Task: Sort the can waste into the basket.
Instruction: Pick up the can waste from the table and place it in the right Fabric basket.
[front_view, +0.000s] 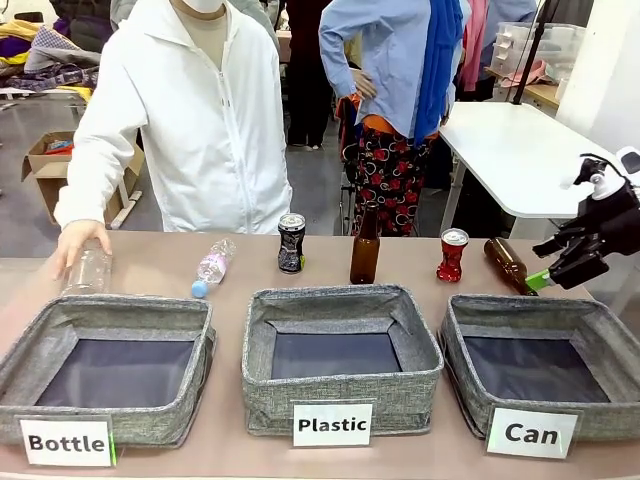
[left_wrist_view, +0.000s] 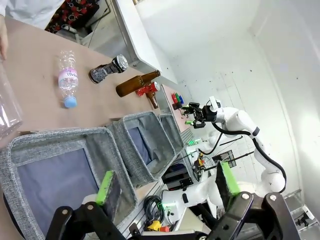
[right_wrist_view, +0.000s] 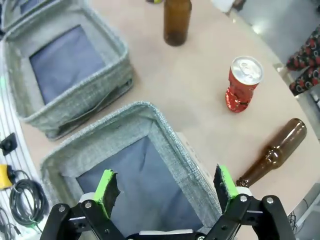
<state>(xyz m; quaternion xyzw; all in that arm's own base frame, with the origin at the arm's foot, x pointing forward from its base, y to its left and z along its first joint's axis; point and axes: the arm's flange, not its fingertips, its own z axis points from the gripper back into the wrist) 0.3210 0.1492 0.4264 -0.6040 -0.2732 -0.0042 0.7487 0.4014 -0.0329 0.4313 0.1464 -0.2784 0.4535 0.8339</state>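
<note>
One red can stands upright just beyond the basket's far rim, near the right pincer, which hangs spread and empty above that basket

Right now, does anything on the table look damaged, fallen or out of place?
The red can is crumpled around its middle, though it stands upright. One brown bottle lies on its side beside the Can basket, and a clear plastic bottle with a blue cap also lies flat.
</note>
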